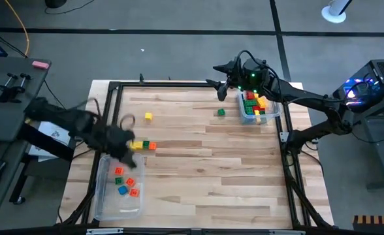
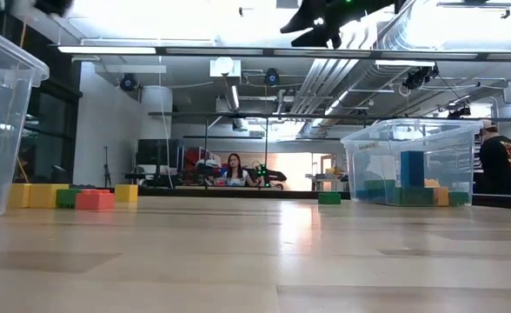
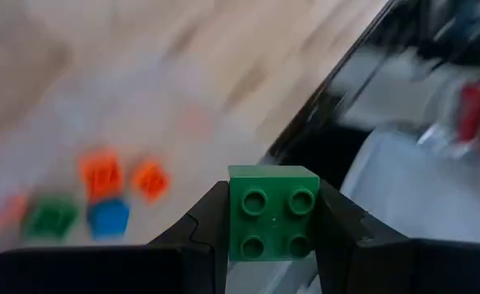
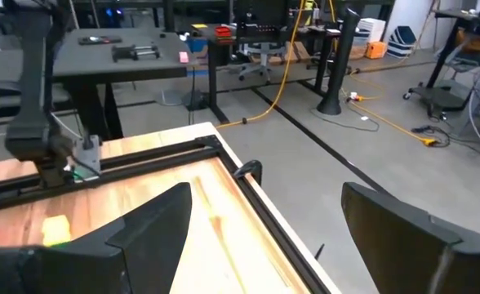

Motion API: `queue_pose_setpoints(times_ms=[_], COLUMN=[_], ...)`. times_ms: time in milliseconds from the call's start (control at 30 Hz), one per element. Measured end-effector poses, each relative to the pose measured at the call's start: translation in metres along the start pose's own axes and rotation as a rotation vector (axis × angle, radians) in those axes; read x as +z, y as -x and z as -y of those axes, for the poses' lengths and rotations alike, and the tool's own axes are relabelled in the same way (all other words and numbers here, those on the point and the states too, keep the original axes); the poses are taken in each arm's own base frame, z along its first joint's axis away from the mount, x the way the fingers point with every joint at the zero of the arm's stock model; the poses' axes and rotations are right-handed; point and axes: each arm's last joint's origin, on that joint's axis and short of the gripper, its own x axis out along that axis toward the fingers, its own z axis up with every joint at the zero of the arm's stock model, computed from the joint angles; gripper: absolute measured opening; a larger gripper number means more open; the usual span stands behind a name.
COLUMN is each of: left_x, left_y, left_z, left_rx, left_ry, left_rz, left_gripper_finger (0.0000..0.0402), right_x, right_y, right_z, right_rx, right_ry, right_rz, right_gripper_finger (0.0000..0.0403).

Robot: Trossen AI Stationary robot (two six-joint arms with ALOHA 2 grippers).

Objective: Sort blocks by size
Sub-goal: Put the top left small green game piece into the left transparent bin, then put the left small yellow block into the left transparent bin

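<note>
Now left hand (image 3: 273, 237) grips green block (image 3: 273, 212)

A wooden table (image 1: 205, 163) with a black frame stands on a grey floor (image 1: 179, 46) crossed by dark seams. At 9 o'clock from the table sits a dark desk (image 1: 9, 91). At 3 o'clock a computer (image 1: 368, 85) glows blue. Beyond the table lies an open workshop: exposed ceiling ducts (image 2: 360, 61), strip lights (image 2: 116, 49), a white wall (image 2: 108, 122). A seated person (image 2: 235, 170) faces the table; another person (image 2: 499, 161) stands at 3 o'clock. A yellow cable (image 4: 289, 73) runs across the floor.
</note>
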Motion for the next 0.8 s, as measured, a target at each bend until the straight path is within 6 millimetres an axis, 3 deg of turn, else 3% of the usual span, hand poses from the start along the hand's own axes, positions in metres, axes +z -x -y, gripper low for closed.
queue_pose_setpoints(times_ms=[133,267,400,600,800], left_x=[-0.029,-0.045,-0.046,-0.023,0.015], left_y=[-0.03,-0.06,-0.077,-0.069,-0.031], left_z=[0.006,0.007,0.007,0.009,0.019], left_rx=[0.143,0.278,0.336,0.236,0.037], left_ry=[-0.07,-0.115,-0.145,-0.139,-0.189], left_rz=[-0.175,-0.268,-0.364,-0.452,-0.275], left_gripper_finger=[0.0093,0.0093,0.0161,0.0286,0.0312], right_x=[-0.001,-0.001,-0.001,-0.001,-0.004], right_y=[0.0,0.0,0.0,0.0,0.0], right_z=[0.004,0.006,0.006,0.006,0.006], right_rx=[-0.014,-0.02,-0.02,-0.02,-0.019], right_ry=[-0.003,-0.008,-0.007,-0.035,-0.059], right_rz=[-0.012,-0.012,-0.012,-0.013,-0.041], right_gripper_finger=[0.0311,0.0311,0.0311,0.0311,0.0311])
